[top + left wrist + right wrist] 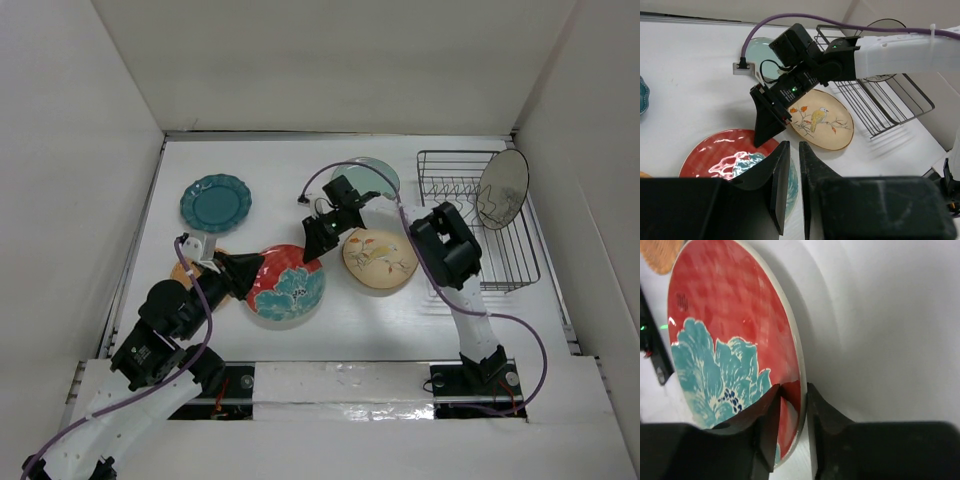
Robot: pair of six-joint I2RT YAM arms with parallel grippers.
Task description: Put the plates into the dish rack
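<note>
The red plate (715, 155) has a glossy glaze with rippled white highlights. The scalloped teal plate (215, 202) shines too, while the tan bird plate (822, 120) looks satin. The dish rack (462, 195) is thin dark metal wire, the table (270, 170) smooth matt white, and the left gripper (794, 150) matt black plastic.

The tan floral plate (380, 262) and the right arm's elbow (446, 248) block the table between red plate (285, 287) and dish rack (452, 188); the rack's near slots stand open.
</note>
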